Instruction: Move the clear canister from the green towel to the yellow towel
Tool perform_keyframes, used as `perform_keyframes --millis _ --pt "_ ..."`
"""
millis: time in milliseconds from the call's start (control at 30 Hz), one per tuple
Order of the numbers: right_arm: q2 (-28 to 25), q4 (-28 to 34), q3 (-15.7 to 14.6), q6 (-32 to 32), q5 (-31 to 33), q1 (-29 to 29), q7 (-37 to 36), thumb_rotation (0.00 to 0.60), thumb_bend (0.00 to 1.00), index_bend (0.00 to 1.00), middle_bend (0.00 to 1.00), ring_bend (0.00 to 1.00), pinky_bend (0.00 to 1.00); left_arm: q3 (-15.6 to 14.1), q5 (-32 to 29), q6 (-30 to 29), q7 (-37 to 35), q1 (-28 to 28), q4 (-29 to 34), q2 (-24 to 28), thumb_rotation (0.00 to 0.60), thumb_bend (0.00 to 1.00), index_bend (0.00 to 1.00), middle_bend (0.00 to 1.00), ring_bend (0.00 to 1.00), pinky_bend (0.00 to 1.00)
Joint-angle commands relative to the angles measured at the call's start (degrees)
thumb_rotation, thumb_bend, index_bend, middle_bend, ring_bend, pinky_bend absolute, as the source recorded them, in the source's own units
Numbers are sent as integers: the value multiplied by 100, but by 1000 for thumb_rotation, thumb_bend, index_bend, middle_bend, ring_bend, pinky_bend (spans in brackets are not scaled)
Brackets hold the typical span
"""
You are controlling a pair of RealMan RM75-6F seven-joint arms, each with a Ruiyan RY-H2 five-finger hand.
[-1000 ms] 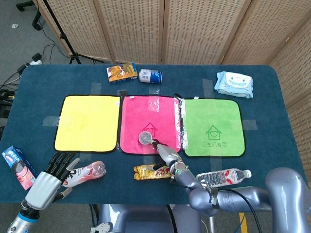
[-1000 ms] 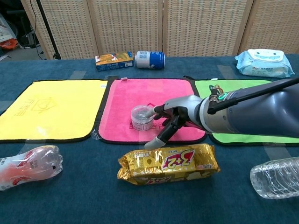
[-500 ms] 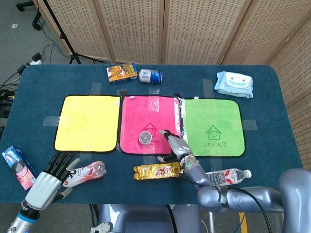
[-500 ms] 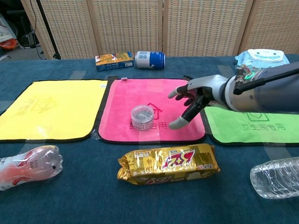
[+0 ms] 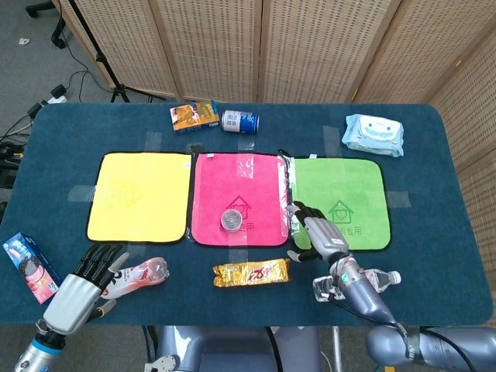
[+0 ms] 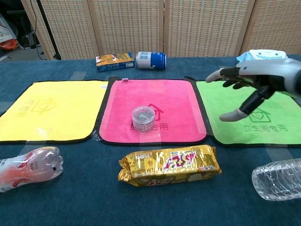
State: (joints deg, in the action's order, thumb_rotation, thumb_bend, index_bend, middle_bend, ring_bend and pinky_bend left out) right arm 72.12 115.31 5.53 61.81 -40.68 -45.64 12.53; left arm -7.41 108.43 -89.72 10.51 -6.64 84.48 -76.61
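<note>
The right hand (image 6: pixel 251 87) has its fingers spread apart and holds nothing; it hovers over the left part of the green towel (image 5: pixel 353 186), clear of the cloth in the chest view. The left hand (image 5: pixel 77 287) shows only in the head view, near the front left corner of the table (image 5: pixel 62 136), fingers fanned apart and empty, just beside a crushed plastic bottle (image 5: pixel 139 275). The clear canister (image 6: pixel 143 118) stands upright on the pink towel (image 6: pixel 155 94), near that towel's front edge, well apart from both hands. The yellow towel (image 5: pixel 139 194) lies left of the pink one with nothing on it. A gold snack packet (image 6: pixel 169 165) lies in front of the pink towel, and a clear water bottle (image 6: pixel 277 179) lies toward the front right edge.
</note>
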Motion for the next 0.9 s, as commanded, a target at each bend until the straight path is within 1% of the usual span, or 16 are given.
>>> perform_keyframes --millis 33,67,100,167,233,333,367,433,500,567,667,733,800,900 --pt "-753 35 -1350 1530 -3035 1726 -645 600 311 89 5 0 14 -20 6 25 -3 -4 38 -6 600 108 0 0 0 0" --pt "-732 -215 -1589 1951 -3689 2059 -845 600 311 89 5 0 14 -26 6 32 -1 -5 62 2 600 109 0 0 0 0" --pt "-690 -531 -1750 2299 -4154 2322 -1004 600 311 89 6 0 14 -30 -1 36 0 -2 86 10 600 108 0 0 0 0" --pt "-567 -1113 -1891 2812 -4712 2695 -1205 600 311 89 6 0 14 -30 -21 56 22 0 124 20 600 109 0 0 0 0" --pt "-464 -1592 -1940 3175 -5007 2977 -1254 600 311 89 5 0 14 -37 -39 90 35 -3 161 30 600 108 0 0 0 0" --pt "-348 -2112 -1930 3522 -5256 3238 -1219 600 311 89 6 0 14 -48 -59 134 44 -7 198 36 600 108 0 0 0 0" --pt "-280 -2401 -1926 3667 -5384 3358 -1193 600 311 89 6 0 14 -50 -72 159 70 -9 213 35 600 108 0 0 0 0" --pt "-186 -2824 -1963 3835 -5549 3526 -1165 600 311 89 6 0 14 -58 -98 217 121 -11 231 24 600 108 0 0 0 0" --pt "-90 -3115 -1954 3864 -5622 3633 -1199 600 311 89 7 0 14 -59 -118 257 157 -14 250 13 600 108 0 0 0 0" --pt "-15 -3279 -1876 3883 -5694 3685 -1206 600 311 89 7 0 14 -53 -158 317 208 -24 315 20 600 108 0 0 0 0" --pt "17 -3342 -1813 3862 -5755 3723 -1273 600 311 89 7 0 14 -49 -190 427 319 -65 456 100 600 109 0 0 0 0" --pt "21 -3374 -1764 3813 -5784 3746 -1314 600 311 89 7 0 14 -13 -269 587 524 -129 729 265 600 108 0 0 0 0" --pt "16 -3389 -1728 3752 -5795 3773 -1363 600 311 89 7 0 14 35 -458 882 807 -232 1158 537 600 108 0 0 0 0" --pt "-7 -3391 -1663 3739 -5847 3810 -1412 600 311 89 7 0 14 153 -857 1578 1041 -576 1976 1093 600 108 0 0 0 0"
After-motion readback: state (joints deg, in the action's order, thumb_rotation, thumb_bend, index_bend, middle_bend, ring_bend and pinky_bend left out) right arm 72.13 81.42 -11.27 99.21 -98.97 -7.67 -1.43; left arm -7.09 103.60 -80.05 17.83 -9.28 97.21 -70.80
